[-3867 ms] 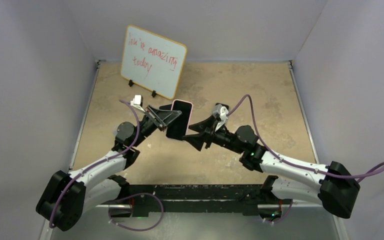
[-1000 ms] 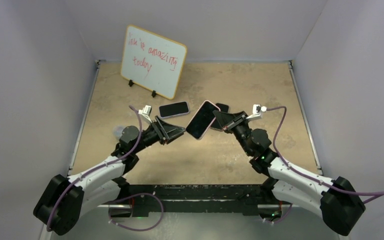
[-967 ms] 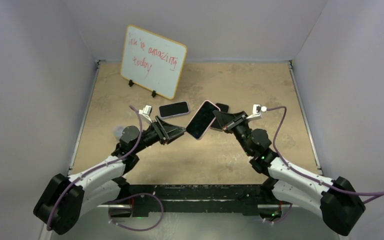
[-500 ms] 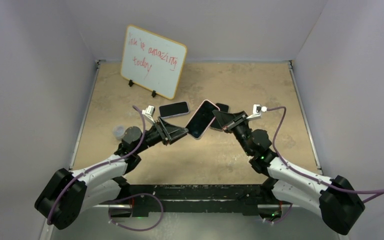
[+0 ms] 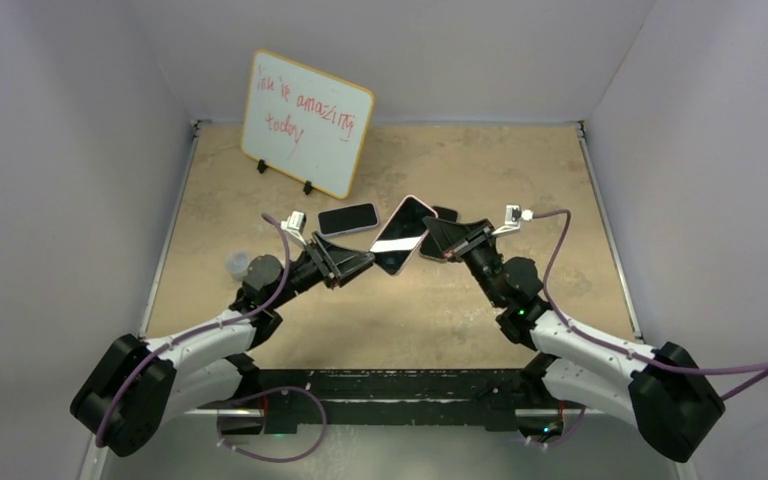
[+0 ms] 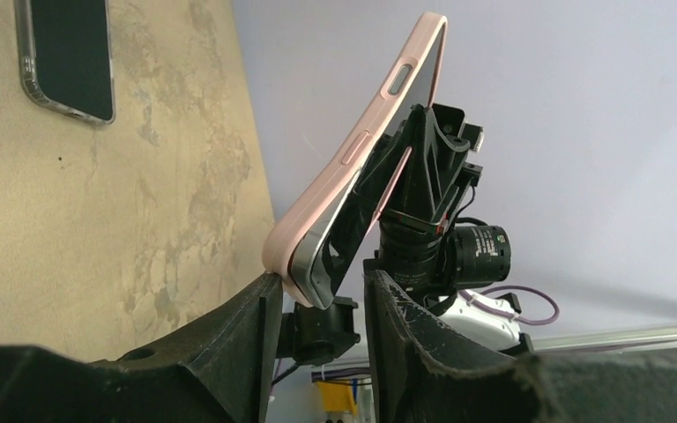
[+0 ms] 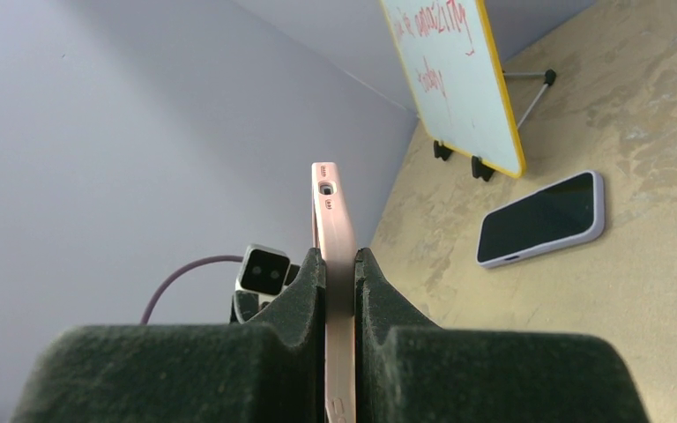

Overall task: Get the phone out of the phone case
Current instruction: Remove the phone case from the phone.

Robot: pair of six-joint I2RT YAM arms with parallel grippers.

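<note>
A phone in a pink phone case is held up off the table, tilted, between the two arms. My right gripper is shut on its right edge. In the right wrist view the pink rim runs straight up between the jaws of the right gripper. My left gripper is open around the lower left corner. In the left wrist view the pink case touches one finger of the left gripper. There the phone's grey metal corner stands proud of the case, apart from the other finger.
A second phone in a pale case lies screen-up on the table behind my left gripper, seen also in the right wrist view. A whiteboard stands at the back left. A small clear cup sits by the left arm.
My left gripper has moved right onto the phone's lower corner and its jaws have widened. The phone in my right gripper has tipped slightly up and left.
</note>
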